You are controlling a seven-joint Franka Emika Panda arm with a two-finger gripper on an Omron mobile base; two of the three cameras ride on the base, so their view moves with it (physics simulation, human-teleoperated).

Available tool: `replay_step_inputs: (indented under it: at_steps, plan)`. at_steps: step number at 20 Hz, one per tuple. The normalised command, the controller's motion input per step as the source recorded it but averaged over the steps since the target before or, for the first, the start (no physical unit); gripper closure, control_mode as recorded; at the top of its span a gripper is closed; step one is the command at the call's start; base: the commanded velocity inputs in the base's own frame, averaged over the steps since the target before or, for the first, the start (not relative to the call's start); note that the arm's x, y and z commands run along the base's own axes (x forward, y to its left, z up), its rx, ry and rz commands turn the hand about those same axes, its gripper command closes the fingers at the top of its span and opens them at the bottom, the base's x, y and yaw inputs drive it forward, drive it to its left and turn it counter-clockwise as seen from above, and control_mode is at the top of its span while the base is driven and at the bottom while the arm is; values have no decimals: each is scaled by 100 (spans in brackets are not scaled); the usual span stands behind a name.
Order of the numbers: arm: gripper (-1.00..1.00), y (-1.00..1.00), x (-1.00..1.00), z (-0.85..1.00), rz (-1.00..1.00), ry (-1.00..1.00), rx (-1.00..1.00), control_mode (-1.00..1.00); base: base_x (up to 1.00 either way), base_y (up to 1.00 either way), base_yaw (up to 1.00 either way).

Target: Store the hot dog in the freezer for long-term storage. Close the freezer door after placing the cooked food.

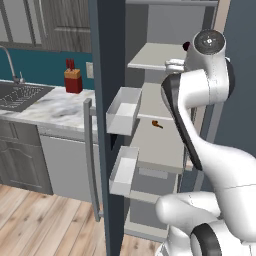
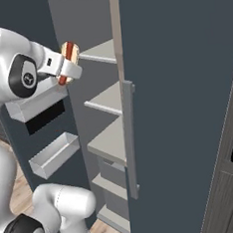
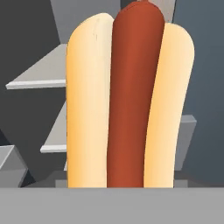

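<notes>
**I am in a kitchen**

I see a sink (image 1: 22, 95) with a tap (image 1: 10, 62) in a marble counter (image 1: 60, 110). Dark wood cabinets (image 1: 20, 160) sit below. A big fridge (image 2: 182, 107) stands open beside me.

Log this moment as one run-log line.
phase: carrying | gripper: shut on hot dog | freezer door: open | freezer: hot dog not yet on a shelf

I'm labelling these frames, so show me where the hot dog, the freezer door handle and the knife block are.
hot dog (image 3: 131, 96), hand view, on the sausage's middle.
freezer door handle (image 1: 90, 160), left base view, midway down the grey bar.
knife block (image 1: 73, 81), left base view, on its red front face.
</notes>
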Motion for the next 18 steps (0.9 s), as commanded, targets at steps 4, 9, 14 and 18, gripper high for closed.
replay_step_inputs:
  at_steps: [4,9,14,18]
  plan:
    - [100,0,37,0,-1,0,-2,-100,0,0,0]
    - [100,0,46,0,-1,0,-3,-100,0,0,0]
    - [100,-3,50,0,0,1,-3,-100,0,0,0]
    - [100,-1,47,0,0,6,-1,-100,0,0,0]
